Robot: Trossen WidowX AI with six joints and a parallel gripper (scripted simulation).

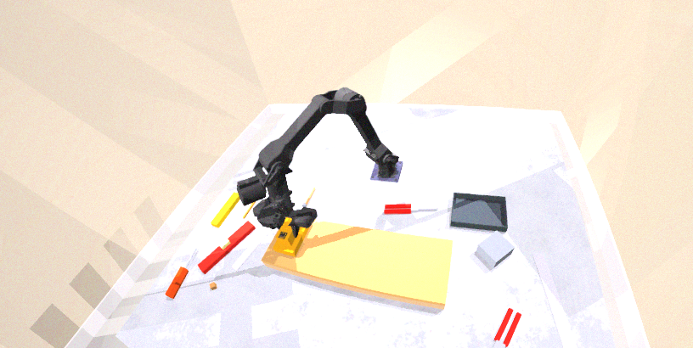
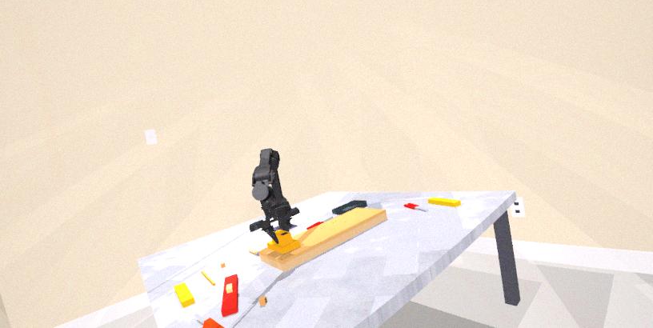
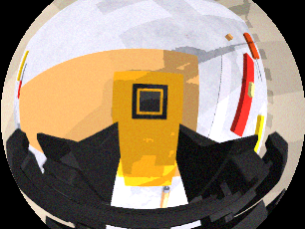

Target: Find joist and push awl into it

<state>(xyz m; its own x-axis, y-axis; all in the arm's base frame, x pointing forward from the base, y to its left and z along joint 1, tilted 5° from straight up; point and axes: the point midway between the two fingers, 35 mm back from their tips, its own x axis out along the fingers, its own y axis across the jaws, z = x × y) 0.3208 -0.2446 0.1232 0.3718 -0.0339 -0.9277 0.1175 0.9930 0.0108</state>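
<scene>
The yellow stud finder [image 1: 290, 243] [image 2: 283, 243] [image 3: 149, 127] rests flat on the near left end of the pale wooden floor panel [image 1: 388, 261] [image 2: 340, 230] [image 3: 63, 98]. My gripper [image 1: 291, 232] [image 2: 279, 235] [image 3: 148, 123] is shut on the stud finder from above. Its square dark window faces up in the wrist view. A tool with two red handles and a thin grey shaft lies on the table behind the panel. The dark tray [image 1: 479, 227] [image 2: 350, 207] stands to the right of that tool and holds nothing.
A red bar [image 1: 226, 247] [image 3: 244, 98], a yellow bar [image 1: 225, 210], an orange tool [image 1: 177, 282] and a small cube [image 1: 212, 285] lie left of the panel. A white block [image 1: 493, 249] sits by the tray. Two red sticks [image 1: 507, 326] lie at the front right.
</scene>
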